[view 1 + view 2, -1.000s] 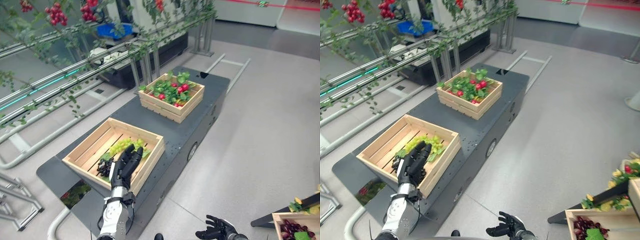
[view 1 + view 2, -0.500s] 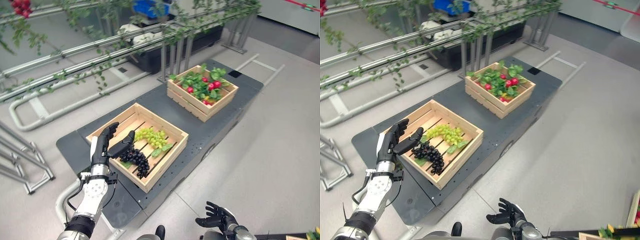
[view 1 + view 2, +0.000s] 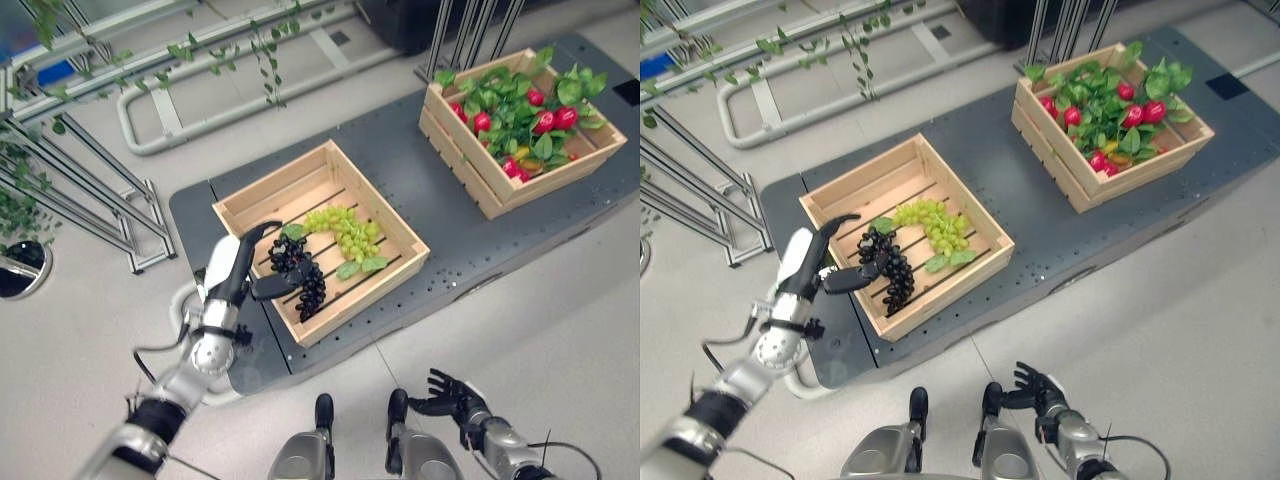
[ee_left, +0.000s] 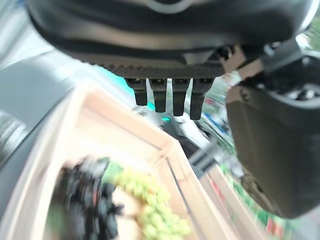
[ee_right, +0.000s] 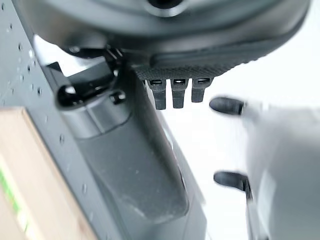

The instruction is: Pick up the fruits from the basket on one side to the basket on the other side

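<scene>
The left hand's fingers (image 3: pixel 262 229) were spread and relaxed, arching over the near left corner of the near crate (image 3: pixel 400 236) with the thumb reaching towards the dark grapes (image 3: pixel 300 275), holding nothing. The right hand (image 3: pixel 449 395), low at the bottom right of the frame, had its fingers splayed wide and empty above the pale floor (image 3: pixel 560 330).

Around the work, grey metal rails (image 3: pixel 200 90) with trailing green vines (image 3: pixel 270 55) crossed the upper left of the frame, and slanted metal bars (image 3: pixel 70 190) stood at the left edge. A dark grey platform (image 3: pixel 440 190) ran from the middle of the frame to the upper right, carrying both crates well apart.

The near crate, of pale slatted wood, sat in the middle of the frame. In it lay the dark grapes at its lower left, touching a bunch of green grapes (image 3: pixel 345 230) just above and to the right, with a few green leaves (image 3: pixel 362 266) beside them. The far crate (image 3: pixel 490 195), at the upper right, was heaped with green leaves and red fruits (image 3: pixel 545 115).

The left arm came up from the lower left, its hand tilted over the crate's edge.
</scene>
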Controlling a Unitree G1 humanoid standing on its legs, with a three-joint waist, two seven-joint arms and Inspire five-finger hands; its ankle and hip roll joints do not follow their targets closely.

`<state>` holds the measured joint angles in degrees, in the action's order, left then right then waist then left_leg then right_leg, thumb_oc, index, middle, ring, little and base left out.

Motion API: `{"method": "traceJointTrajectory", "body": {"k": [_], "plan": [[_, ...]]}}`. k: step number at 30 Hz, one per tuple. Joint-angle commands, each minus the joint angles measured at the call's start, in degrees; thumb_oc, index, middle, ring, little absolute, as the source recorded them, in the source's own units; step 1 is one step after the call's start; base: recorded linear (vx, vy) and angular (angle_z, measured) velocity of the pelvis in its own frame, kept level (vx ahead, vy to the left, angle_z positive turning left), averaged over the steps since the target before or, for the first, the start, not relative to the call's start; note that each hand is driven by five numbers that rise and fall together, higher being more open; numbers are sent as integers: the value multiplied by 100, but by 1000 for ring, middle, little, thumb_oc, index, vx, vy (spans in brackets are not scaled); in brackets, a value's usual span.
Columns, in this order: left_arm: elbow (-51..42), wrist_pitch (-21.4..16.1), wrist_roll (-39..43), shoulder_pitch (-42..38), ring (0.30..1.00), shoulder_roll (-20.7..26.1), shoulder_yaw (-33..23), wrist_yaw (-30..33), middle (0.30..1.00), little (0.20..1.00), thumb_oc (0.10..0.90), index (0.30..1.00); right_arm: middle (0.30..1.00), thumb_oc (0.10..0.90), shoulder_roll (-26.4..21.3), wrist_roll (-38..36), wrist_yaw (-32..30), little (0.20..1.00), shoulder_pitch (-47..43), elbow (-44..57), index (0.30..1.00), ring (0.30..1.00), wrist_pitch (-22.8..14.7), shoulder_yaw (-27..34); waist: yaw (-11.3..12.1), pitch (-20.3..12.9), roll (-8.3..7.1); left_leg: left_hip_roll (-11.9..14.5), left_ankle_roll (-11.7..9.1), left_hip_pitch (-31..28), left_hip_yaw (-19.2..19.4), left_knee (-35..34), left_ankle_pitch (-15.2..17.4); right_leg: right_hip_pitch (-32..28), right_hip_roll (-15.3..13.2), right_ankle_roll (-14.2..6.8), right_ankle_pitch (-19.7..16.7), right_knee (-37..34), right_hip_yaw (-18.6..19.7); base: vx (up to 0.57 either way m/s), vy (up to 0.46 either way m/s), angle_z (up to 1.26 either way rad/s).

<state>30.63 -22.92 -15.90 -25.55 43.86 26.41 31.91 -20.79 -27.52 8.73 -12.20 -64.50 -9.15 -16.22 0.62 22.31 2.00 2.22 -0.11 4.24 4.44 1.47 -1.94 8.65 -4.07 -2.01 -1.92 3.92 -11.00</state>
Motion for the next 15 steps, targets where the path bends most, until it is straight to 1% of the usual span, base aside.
{"method": "traceJointTrajectory", "body": {"k": [1, 2, 3, 4, 5, 6, 7, 8, 12, 13, 15], "plan": [[-76, 243, -414, -1025, 900, 532, -287, 955, 900, 900, 800, 900, 900, 800, -146, -22, 12, 900, 257, 46, 900, 900, -156, -48, -157, -41, -63, -25, 57, 611, -36, 947, 371, 441, -506, 67, 649, 1328, -14, -99, 134, -16], [11, 407, -789, -1322, 900, 727, -84, 1132, 900, 900, 800, 900, 900, 800, -187, 56, -33, 900, 172, -24, 900, 900, -160, -95, -169, 48, -53, -50, 71, 737, -5, 1027, 381, 597, -518, 72, 674, 1472, -13, -131, 125, -7], [146, 610, -1198, -1827, 900, 1021, 276, 1332, 900, 900, 800, 900, 900, 800, -277, 1, -76, 900, 42, -93, 900, 900, -118, -160, -177, 178, -53, -79, 66, 971, 31, 1223, 405, 825, -531, 76, 714, 1685, -17, -147, 127, 0], [150, 692, -1234, -2012, 900, 1127, 413, 1324, 900, 900, 800, 900, 900, 800, -308, -44, -81, 900, 12, -105, 900, 900, -121, -181, -181, 232, -54, -90, 64, 1050, 23, 1310, 420, 887, -535, 78, 729, 1762, -17, -139, 102, 12], [174, 809, -1364, -2345, 900, 1269, 666, 1309, 900, 900, 800, 900, 900, 800, -346, -98, -79, 900, -45, -133, 900, 900, -153, -196, -187, 319, -54, -110, 75, 1182, 14, 1452, 457, 1010, -542, 82, 766, 1911, -9, -80, 55, 11], [198, 867, -1502, -2495, 900, 1307, 784, 1307, 900, 900, 800, 900, 900, 800, -353, -122, -74, 900, -71, -144, 900, 900, -184, -187, -186, 355, -58, -116, 84, 1246, 16, 1518, 477, 1079, -543, 83, 784, 1984, 5, -125, 90, 12], [244, 984, -1836, -2998, 900, 1470, 1168, 1226, 900, 900, 800, 900, 900, 800, -407, -244, -34, 900, -157, -109, 900, 900, -312, -178, -233, 511, -67, -120, 95, 1477, 11, 1749, 536, 1267, -512, 92, 821, 2149, 70, -86, 62, 6], [253, 984, -1832, -3024, 900, 1468, 1192, 1227, 900, 900, 800, 900, 900, 800, -399, -245, -33, 900, -159, -111, 900, 900, -313, -168, -222, 509, -72, -119, 95, 1492, 12, 1765, 543, 1281, -513, 92, 826, 2161, 73, -109, 71, -1], [200, 1169, -2243, -3606, 900, 1657, 1662, 839, 900, 900, 800, 900, 900, 800, -481, -257, 37, 900, -354, 15, 900, 900, -502, -233, -257, 710, -88, -90, 112, 1838, 44, 2064, 618, 1563, -450, 115, 868, 2346, 133, -82, 44, -7], [270, 1154, -2300, -3806, 900, 1687, 1860, 707, 900, 900, 800, 900, 900, 800, -511, -319, 20, 900, -438, 66, 900, 900, -580, -251, -261, 748, -108, -63, 111, 1999, 41, 2207, 652, 1696, -429, 126, 889, 2439, 154, -91, 56, -1], [327, 1193, -2485, -4020, 900, 1744, 2058, 453, 900, 900, 800, 900, 900, 800, -559, -507, 25, 900, -572, 143, 900, 900, -641, -223, -266, 749, -132, -18, 114, 2288, 37, 2443, 713, 1923, -399, 144, 920, 2561, 175, -56, 55, -2]]}}
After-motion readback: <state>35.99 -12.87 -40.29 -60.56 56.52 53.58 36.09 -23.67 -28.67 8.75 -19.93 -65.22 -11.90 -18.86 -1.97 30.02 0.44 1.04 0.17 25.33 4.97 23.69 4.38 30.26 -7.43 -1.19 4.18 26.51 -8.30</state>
